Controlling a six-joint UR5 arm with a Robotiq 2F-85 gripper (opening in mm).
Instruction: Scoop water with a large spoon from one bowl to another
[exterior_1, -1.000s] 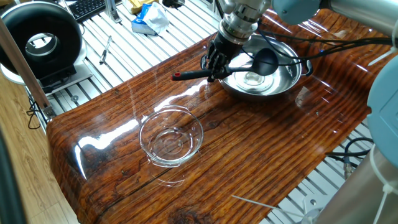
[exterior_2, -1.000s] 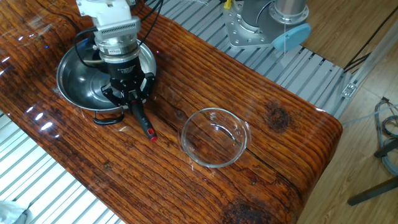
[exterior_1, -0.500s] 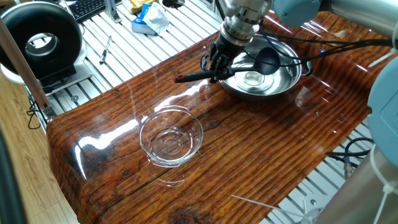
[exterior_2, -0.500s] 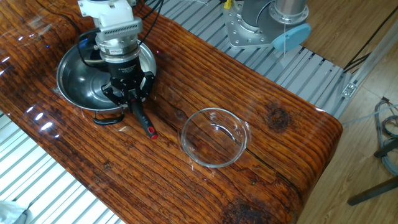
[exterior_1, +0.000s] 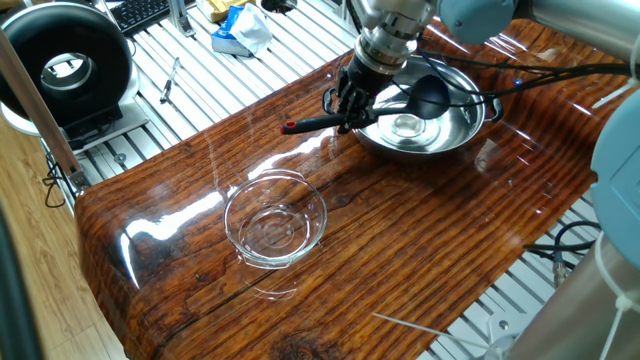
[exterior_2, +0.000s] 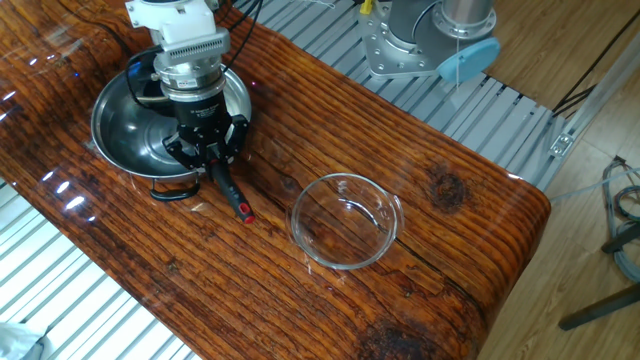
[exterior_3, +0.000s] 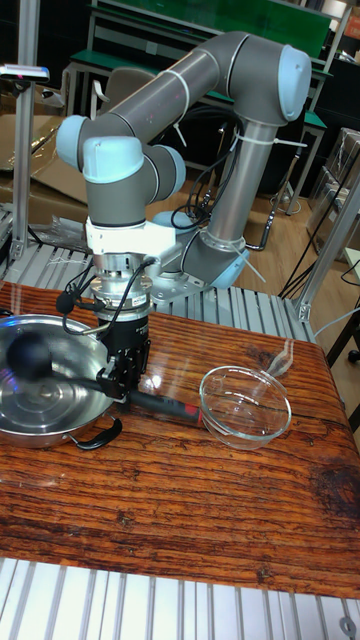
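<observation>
The wooden tabletop (exterior_1: 420, 250) is seen to carry both vessels. The steel bowl (exterior_1: 455, 125) is located at the 1 o'clock edge of the tabletop in one fixed view, and at 10 o'clock in the other fixed view (exterior_2: 125, 120). A glint of water (exterior_1: 405, 125) is visible at its bottom. The glass bowl (exterior_1: 275, 220) is placed well apart from it, toward 7 o'clock in one fixed view; nothing can be made out inside it. The ladle (exterior_1: 385, 105) is held by its handle, roughly level, with the cup (exterior_1: 430, 97) raised over the steel bowl and the red-marked tip (exterior_1: 288, 127) projecting beyond the rim over the tabletop. The claw (exterior_1: 348, 108) is clenched on the ladle handle, just outside the steel bowl's rim, as confirmed in the tall fixed view (exterior_3: 118, 378).
</observation>
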